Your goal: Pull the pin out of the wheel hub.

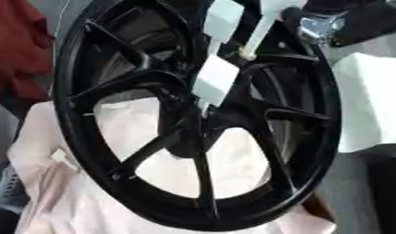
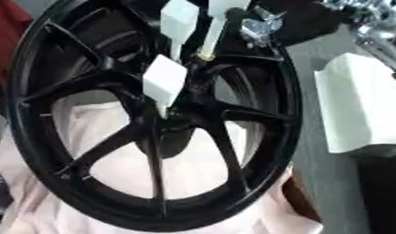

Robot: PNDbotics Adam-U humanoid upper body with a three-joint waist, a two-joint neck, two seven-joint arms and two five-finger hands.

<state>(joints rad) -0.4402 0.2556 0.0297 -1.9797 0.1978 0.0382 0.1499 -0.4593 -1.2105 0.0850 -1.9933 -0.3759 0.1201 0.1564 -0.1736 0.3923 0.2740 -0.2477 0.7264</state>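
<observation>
A black spoked wheel hub point(image 1: 113, 114) stands tilted and fills both views. My right hand point(image 2: 264, 25) comes in from the upper right, black with silver joints. Two white blocks point(image 2: 165, 77) lie in a line over the spokes, and the lower one ends at the hub's centre point(image 2: 165, 116). Beside them a slim white rod with a yellowish tip point(image 2: 206, 54) points down at a spoke near the centre. I cannot tell whether that rod is the pin, nor what the hand holds. My left hand shows in no view.
The wheel rests on pale pink cloth point(image 1: 56, 183). A white box point(image 2: 353, 105) stands to the right on a grey surface. Something red point(image 1: 17, 41) shows at the upper left behind the rim.
</observation>
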